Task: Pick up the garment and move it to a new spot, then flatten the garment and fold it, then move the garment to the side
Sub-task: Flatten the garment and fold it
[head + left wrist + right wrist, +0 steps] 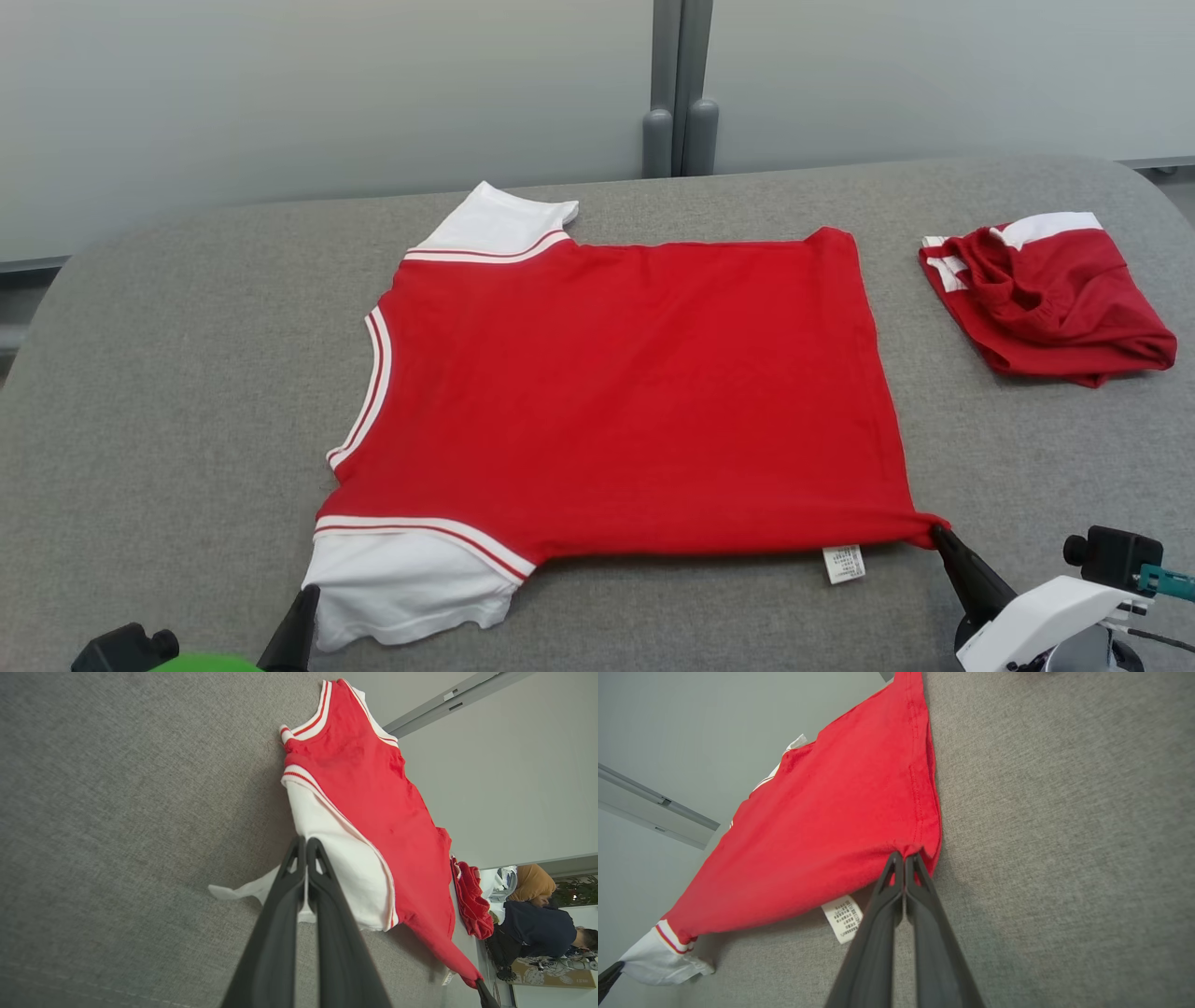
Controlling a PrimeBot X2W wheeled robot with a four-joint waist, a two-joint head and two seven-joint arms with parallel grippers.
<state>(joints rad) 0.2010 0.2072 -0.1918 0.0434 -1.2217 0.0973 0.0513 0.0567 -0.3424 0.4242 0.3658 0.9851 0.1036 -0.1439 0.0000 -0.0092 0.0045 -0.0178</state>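
Garment (635, 392): red jersey knit, white sleeves with striped trim, spread flat at middle of surface (187, 373), near edge pulled taut. Left tool (306, 840) clamped on near sleeve cuff; right tool (904, 856) clamped on near hem corner.

Risks: thin pinches slipping under uneven pull; limp knit sagging and creasing the fold; coarse grey felt-like surface dragging cloth.

Crumpled red bundle (1046, 299) lies well apart, on right.

I am seeing one white care label (843, 564) sticking out from the near edge of the red garment (635, 392), close to my right hand (936, 534). It is carrying rows of small dark print that I am not managing to read in any view. A brown box (556, 975) far off is showing a dark mark, too blurred to read.
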